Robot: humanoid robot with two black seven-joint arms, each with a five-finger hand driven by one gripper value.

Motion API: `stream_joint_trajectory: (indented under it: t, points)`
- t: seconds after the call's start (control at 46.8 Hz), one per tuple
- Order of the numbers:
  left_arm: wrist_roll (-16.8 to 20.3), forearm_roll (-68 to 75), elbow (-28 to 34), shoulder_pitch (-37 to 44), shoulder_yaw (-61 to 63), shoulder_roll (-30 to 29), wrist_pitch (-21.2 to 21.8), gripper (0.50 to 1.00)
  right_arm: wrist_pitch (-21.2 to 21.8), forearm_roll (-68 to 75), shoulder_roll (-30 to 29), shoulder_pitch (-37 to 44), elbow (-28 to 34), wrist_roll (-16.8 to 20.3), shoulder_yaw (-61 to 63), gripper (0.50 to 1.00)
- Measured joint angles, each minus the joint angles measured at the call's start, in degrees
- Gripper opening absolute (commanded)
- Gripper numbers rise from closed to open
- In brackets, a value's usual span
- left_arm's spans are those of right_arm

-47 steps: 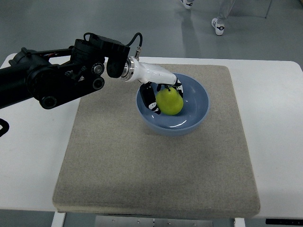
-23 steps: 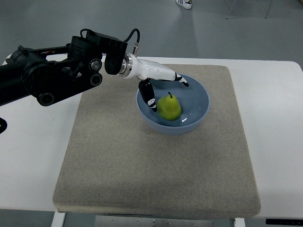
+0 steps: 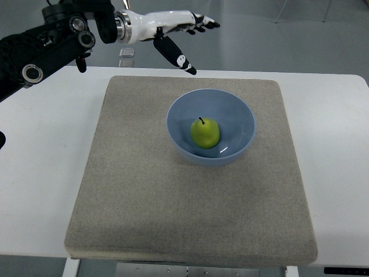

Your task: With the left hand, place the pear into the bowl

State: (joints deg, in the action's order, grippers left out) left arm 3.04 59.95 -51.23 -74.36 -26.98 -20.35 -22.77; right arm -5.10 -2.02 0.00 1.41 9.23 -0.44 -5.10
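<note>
small green pear with a dark stem [image 3: 205, 133] sits inside the round blue bowl [image 3: 242, 109], a little left of the bowl's middle, resting on the bottom with the stem pointing up and toward the far side. nothing touches it. judging by this, the placing step is done: fruit is in the target container and free of any grip.

bowl stands on the beige fabric mat [image 3: 144, 196], toward the mat's far half, mat lies on the white table [image 3: 40, 173]. mat likely there as a non-slip, padded work area so the bowl stays put when something is dropped in.

left hand, white with black fingertips [image 3: 173, 29], is up at the top of the view, beyond the far edge of the mat and well apart from the bowl. fingers spread and stretched out, thumb hanging down toward the table, holding nothing. palm looks roughly flat, fingers pointing right. the black left arm [image 3: 46, 40] enters from the upper left corner. an empty, splayed hand moving away from the bowl fits a release-and-clear pose: no chance of knocking the rim or the pear.

right hand not visible anywhere in this view.

small pale square object [image 3: 127, 52] beyond the table's far edge, just below the wrist, too small to identify.

remaining work, as a judgement: none on the pear itself, only getting the arm to rest. risk is low, pear sits deep below the rim and looks stable.
</note>
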Motion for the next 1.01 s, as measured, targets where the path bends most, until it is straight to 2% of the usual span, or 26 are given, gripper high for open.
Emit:
stream_joint_trajectory:
  t: [0.214, 0.449, 0.791, 0.898, 1.005]
  points:
    - [0.03, -9.52, 1.91, 1.46, -0.85, -0.8, 0.19, 0.992, 0.0, 0.0, 0.0, -0.01, 0.0, 0.0, 0.0, 0.926]
    - [0.03, -25.07, 7.11, 6.81, -2.11, -0.86, 0.38, 0.992, 0.0, 0.0, 0.0, 0.0, 0.0, 0.0, 0.0, 0.924]
    - [0.44, -39.44, 13.72, 11.46, -3.38, -2.67, -0.58, 0.994, 0.0, 0.0, 0.0, 0.0, -0.01, 0.0, 0.0, 0.924]
    - [0.33, -46.26, 16.7, 11.59, -3.38, -2.65, -2.09, 0.994, 0.0, 0.0, 0.0, 0.0, -0.01, 0.0, 0.0, 0.924]
    - [0.05, -53.43, 19.88, 12.57, -3.37, -2.47, -6.61, 0.994, 0.0, 0.0, 0.0, 0.01, -0.01, 0.0, 0.0, 0.924]
